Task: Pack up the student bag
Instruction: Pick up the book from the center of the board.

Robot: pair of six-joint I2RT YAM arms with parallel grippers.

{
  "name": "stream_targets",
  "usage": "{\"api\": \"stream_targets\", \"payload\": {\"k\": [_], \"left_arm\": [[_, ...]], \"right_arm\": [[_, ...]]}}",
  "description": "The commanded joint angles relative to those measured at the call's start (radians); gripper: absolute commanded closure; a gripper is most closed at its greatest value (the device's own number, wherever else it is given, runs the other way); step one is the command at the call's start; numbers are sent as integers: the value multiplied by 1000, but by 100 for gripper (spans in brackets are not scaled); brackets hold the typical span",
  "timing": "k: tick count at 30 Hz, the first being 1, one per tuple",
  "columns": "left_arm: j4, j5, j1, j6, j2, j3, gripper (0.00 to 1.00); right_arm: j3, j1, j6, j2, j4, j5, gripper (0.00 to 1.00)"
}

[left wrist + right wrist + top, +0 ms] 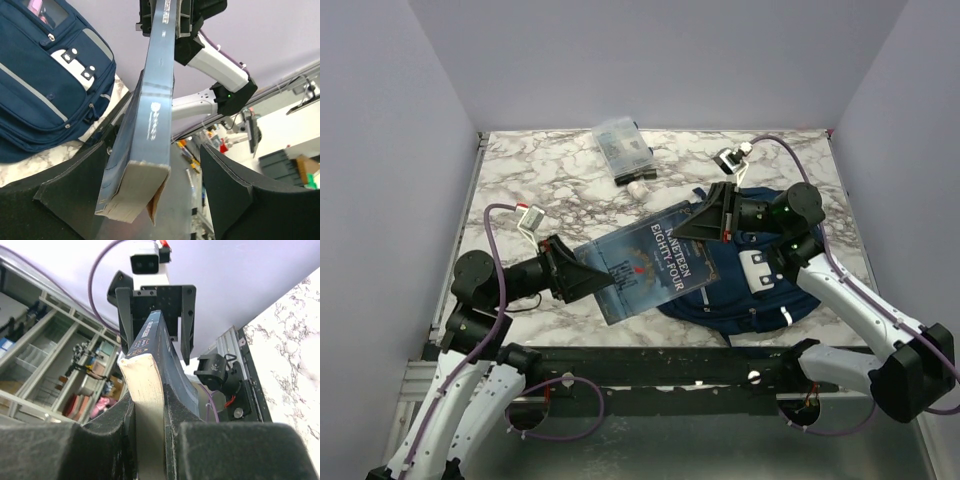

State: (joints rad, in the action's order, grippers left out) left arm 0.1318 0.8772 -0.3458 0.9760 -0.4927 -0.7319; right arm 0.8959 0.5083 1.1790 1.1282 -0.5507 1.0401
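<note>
A dark blue paperback book hangs in the air between my two arms, above the table's front half. My right gripper is shut on its far end; in the right wrist view the pads press both covers of the book. My left gripper stands open around the near end. In the left wrist view the book leans by the left finger, with a wide gap to the right one. The student bag, navy with grey trim, lies flat on the table under the right arm, also seen as the bag.
A small clear plastic pouch with items inside lies at the back of the marble table, and a small white object sits just in front of it. Grey walls close the left, back and right sides.
</note>
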Motion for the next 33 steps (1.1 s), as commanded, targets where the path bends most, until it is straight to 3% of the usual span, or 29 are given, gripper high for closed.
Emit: {"api": "stream_targets", "payload": {"k": [1, 4, 7, 11, 12, 14, 15, 18, 21, 24, 27, 30, 33], "left_arm": [[-176, -46, 7, 177, 12, 80, 23], [-198, -31, 5, 202, -18, 100, 25], [-214, -18, 4, 210, -50, 112, 35], [-238, -11, 2, 213, -70, 129, 63], [-243, -9, 2, 209, -76, 130, 76], [-239, -11, 4, 185, -81, 124, 97], [-226, -16, 5, 167, -81, 116, 100], [-87, -63, 7, 73, -86, 53, 100], [170, -196, 8, -102, -95, -70, 100], [406, -373, 10, -243, -91, -179, 100], [582, -615, 10, -306, -69, -260, 100], [692, -834, 10, -316, -40, -301, 100], [741, -935, 10, -311, -11, -310, 100]], "right_arm": [[-45, -5, 216, 39, -327, -99, 100], [-53, -5, 244, 66, -379, -132, 99], [-62, -5, 244, 71, -380, -164, 99], [-60, -4, 156, 45, -252, -219, 99], [-62, -4, 138, 38, -226, -229, 100], [-50, -4, 63, 20, -97, -251, 100], [-32, -4, -2, 11, -4, -272, 95], [33, -4, -202, -19, 348, -359, 64], [69, -5, -336, -47, 543, -446, 28], [96, -5, -402, -61, 719, -557, 1], [72, -10, -407, -41, 825, -648, 0], [67, -17, -516, -3, 870, -617, 0], [72, -14, -561, 32, 909, -620, 0]]}}
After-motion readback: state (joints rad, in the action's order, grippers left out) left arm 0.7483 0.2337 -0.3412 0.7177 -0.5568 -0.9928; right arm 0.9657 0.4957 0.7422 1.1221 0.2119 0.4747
